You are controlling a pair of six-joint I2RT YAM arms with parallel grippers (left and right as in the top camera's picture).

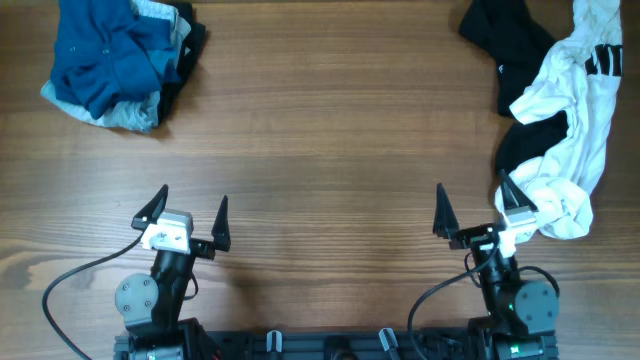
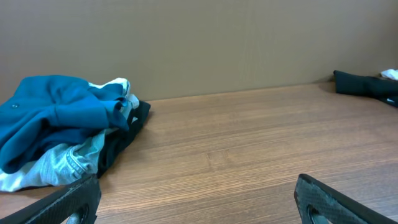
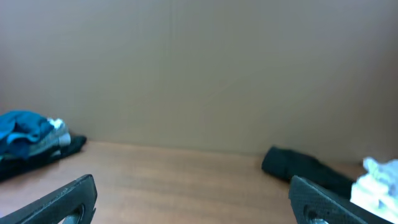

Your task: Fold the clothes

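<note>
A crumpled pile of blue, light-blue and black clothes (image 1: 120, 55) lies at the far left of the wooden table; it also shows in the left wrist view (image 2: 62, 127) and the right wrist view (image 3: 31, 137). A pile of white and black clothes (image 1: 560, 110) lies along the right side, and shows in the right wrist view (image 3: 311, 168). My left gripper (image 1: 190, 210) is open and empty near the front left. My right gripper (image 1: 472, 200) is open and empty near the front right, its right finger close to the white garment.
The wooden table (image 1: 330, 150) runs between the two piles. A brown wall stands behind the far edge (image 2: 217, 43). Cables trail from both arm bases at the front edge (image 1: 70, 280).
</note>
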